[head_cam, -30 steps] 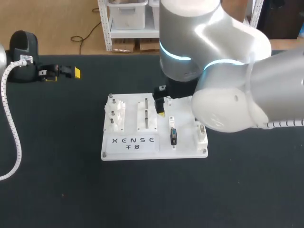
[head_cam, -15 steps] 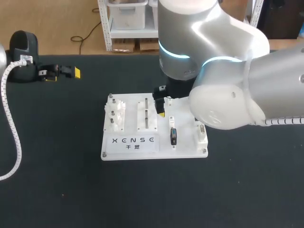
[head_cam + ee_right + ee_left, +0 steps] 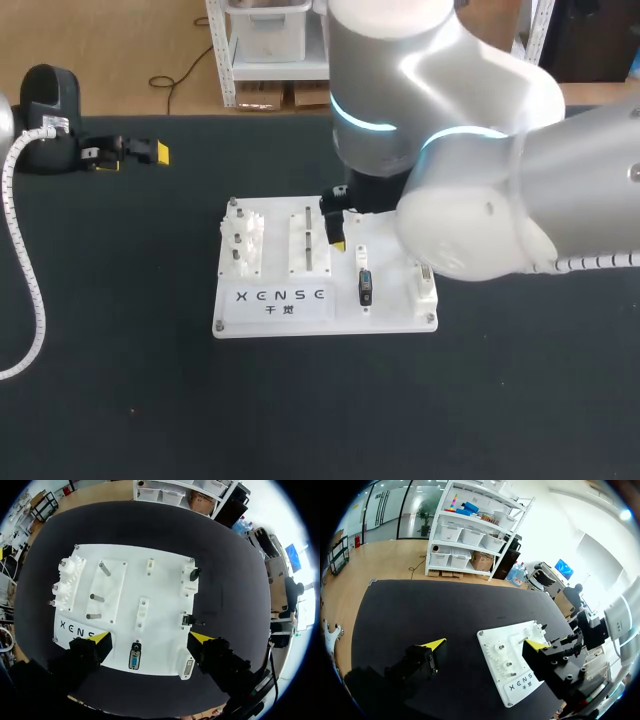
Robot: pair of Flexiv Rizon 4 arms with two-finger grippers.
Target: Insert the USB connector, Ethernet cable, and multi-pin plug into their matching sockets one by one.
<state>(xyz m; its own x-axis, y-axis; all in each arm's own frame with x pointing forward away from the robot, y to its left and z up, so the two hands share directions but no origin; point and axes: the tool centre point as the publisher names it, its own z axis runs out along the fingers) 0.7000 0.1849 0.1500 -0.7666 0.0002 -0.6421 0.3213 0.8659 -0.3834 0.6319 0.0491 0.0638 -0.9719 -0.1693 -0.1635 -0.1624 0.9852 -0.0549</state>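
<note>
- R hand (image 3: pixel 150 639): spread wide, empty. It hangs over the board (image 3: pixel 160 587), above the strip betw. the pegs (image 3: pixel 97 597) and the sockets.
- L hand (image 3: pixel 140 152): fingers apart, nothing in it. It's parked at the back-left of the worktop (image 3: pixel 120 400), well apart from the board.
- Multi-pin plug (image 3: pixel 134 660): dark w/ a blue face, on the board near its front edge. It sits betw. the R fingers but nearer one than the other. Can't tell if it's seated or just resting.
- White socket (image 3: pixel 187 668) is at the board corner, near that plug. It's prob. the plug's match.
- Two more small dark parts lie on the side away from the gears (image 3: pixel 65 580): one w/ a short lead (image 3: pixel 188 621), and one on a white block (image 3: pixel 194 573). They're likely the Ethernet & USB bits, but too small to say which is which.
- Risk: off-centre grip. The plug isn't midway betw. the fingers, so closing as-is could shove it sideways or catch a corner. It would then tilt.
- Risk: a tilted plug pressed into the socket could jam or bend pins.
- Risk: at this spread, a finger could clip the pegs or a socket block on the way down.
- Risk: the small parts look alike, so a wrong pick or wrong socket is easy.
- Risk: can't tell if the board is fixed, so a hard push may slide it.
</note>
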